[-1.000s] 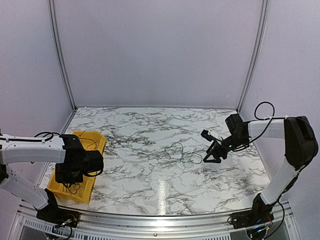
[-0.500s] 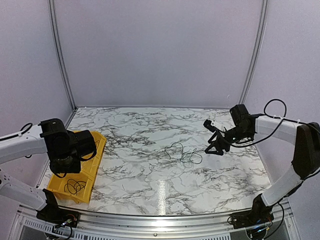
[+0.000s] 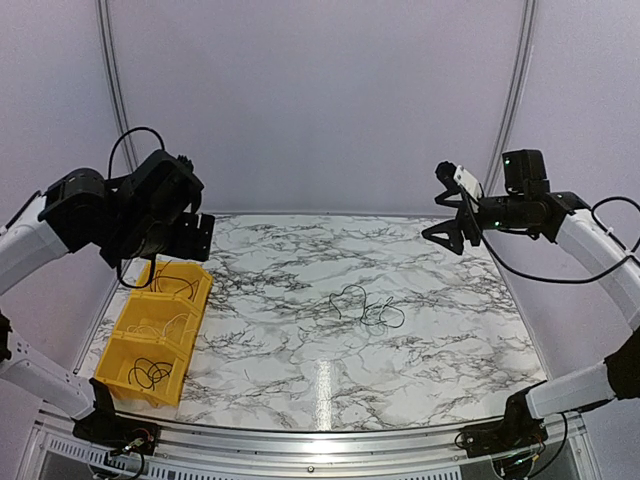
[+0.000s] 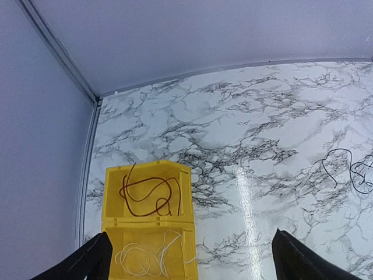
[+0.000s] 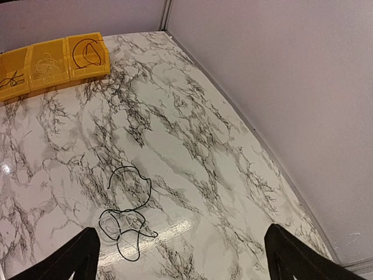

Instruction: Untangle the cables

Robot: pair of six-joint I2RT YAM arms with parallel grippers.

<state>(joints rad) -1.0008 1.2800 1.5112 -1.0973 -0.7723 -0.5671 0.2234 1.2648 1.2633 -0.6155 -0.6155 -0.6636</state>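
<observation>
One marbled tabletop [image 3: 300,380] spreads well below both sets of my fingers. A second ago they worked low over it; they have since risen high. Beneath my left fingers [image 3: 200,237] sits the yellow bin [image 4: 145,222], three compartments in a row. Those fingers were down in its nearest compartment a moment back and now hang above it, spread wide with nothing between them. My right fingers [image 3: 450,208], which had hovered just beside the tangle, also stand wide and empty, well apart from it. The cables [image 3: 368,310], a loose knot of thin black loops, lie below and between the two sets of fingers, touched by neither. Their shape looks unchanged over that second. Smallest of all, a black coil [image 3: 150,373] rests in the bin's nearest compartment, where my left fingers had been. I judge that one strand has been put away and both arms are resetting. The knot left on the tabletop is not yet pulled apart.
</observation>
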